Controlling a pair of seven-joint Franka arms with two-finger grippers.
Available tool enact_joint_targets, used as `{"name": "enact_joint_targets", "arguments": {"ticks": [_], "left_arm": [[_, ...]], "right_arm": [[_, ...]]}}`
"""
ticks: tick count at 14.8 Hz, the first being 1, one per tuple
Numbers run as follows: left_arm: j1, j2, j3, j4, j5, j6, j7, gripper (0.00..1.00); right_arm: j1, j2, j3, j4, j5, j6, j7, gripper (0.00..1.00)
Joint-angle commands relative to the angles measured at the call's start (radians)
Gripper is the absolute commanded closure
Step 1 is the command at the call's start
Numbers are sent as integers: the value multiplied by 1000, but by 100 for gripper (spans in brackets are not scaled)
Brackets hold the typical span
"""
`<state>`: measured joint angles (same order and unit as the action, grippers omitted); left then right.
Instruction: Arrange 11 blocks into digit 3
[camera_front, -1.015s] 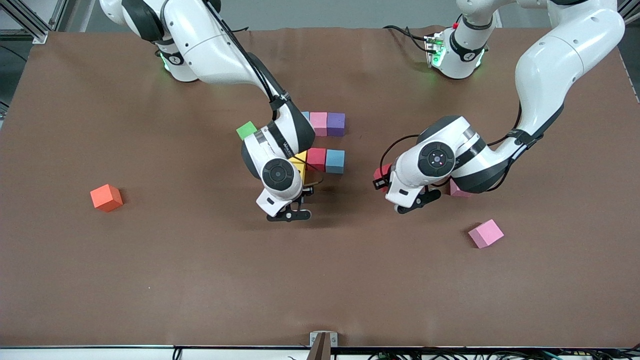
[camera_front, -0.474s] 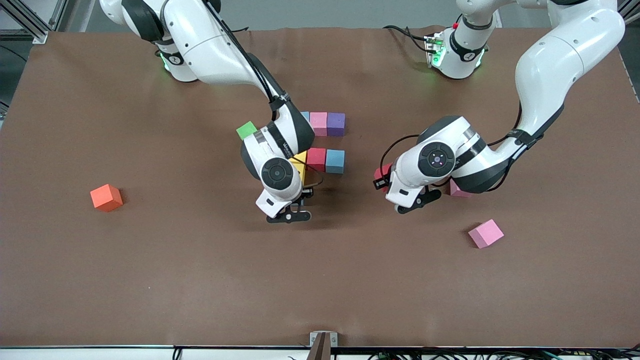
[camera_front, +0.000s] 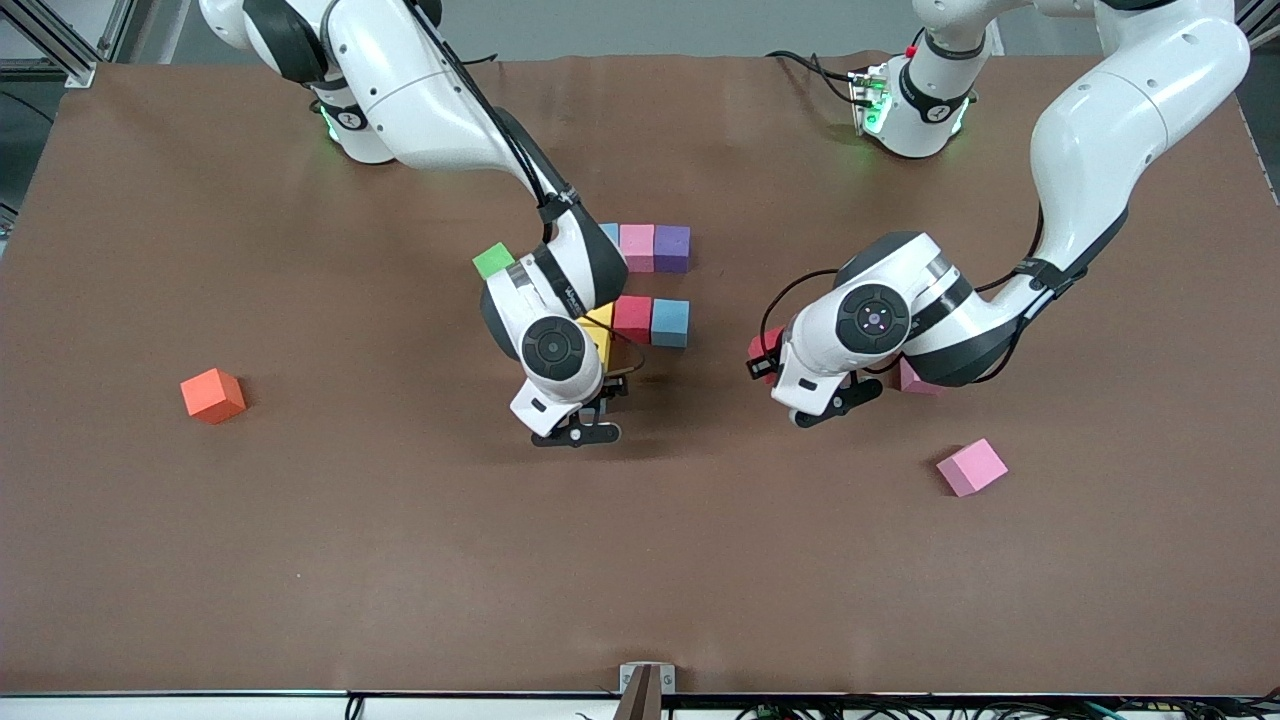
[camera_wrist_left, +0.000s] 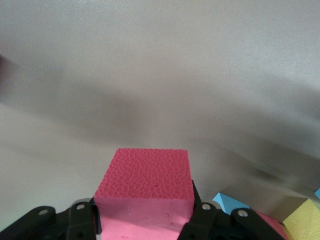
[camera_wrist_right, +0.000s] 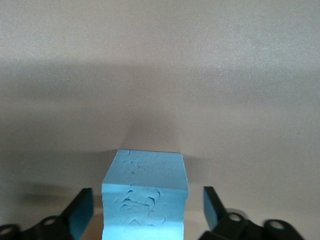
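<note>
Right gripper (camera_wrist_right: 145, 212) jaws wide around light blue cube (camera_wrist_right: 145, 200), clear of both sides; left gripper (camera_wrist_left: 142, 220) clamps red cube (camera_wrist_left: 145, 192).

High front view facing robots, two close wrist views looking tableward

Right arm hides only part of the two yellow blocks.

No legible text or labels.
</note>
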<state>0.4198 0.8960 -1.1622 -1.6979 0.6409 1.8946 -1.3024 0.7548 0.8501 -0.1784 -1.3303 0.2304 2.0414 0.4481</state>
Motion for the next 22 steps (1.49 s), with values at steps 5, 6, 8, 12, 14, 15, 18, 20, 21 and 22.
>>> {"name": "enact_joint_targets", "arguments": {"ticks": [5, 6, 8, 12, 14, 15, 18, 20, 21, 22], "left_arm": [[-64, -8, 5, 41, -17, 10, -203, 78], [-90, -8, 19, 61, -17, 18, -268, 78], [-140, -8, 62, 72, -18, 65, -394, 78], [-228, -3, 136, 90, -21, 216, -677, 78], [-326, 3, 205, 165, -23, 225, -826, 78], [-389, 4, 244, 197, -27, 227, -898, 78], [-579, 7, 413, 283, -41, 259, -1093, 78], [-665, 23, 496, 319, -53, 338, -1172, 78], [-690, 35, 519, 334, -65, 372, -1190, 78], [-703, 50, 527, 354, -90, 394, -1199, 78]], "right_arm": [[2, -34, 0, -18, -19, 8, 0, 0], [-2, -45, -4, -15, -19, 6, 0, 0], [-12, -77, -13, -10, -17, -26, 0, 0], [-70, -154, -72, -7, -16, -64, -5, 0], [-107, -161, -87, -7, -14, -60, 3, 0], [-123, -163, -88, -7, -14, -52, 6, 0], [-190, -154, -88, -9, -19, 23, -3, 0], [-218, -151, -88, -9, -34, 55, -5, 0], [-236, -149, -88, -9, -55, 74, -5, 0], [-250, -149, -88, -9, -83, 112, -6, 0]]}}
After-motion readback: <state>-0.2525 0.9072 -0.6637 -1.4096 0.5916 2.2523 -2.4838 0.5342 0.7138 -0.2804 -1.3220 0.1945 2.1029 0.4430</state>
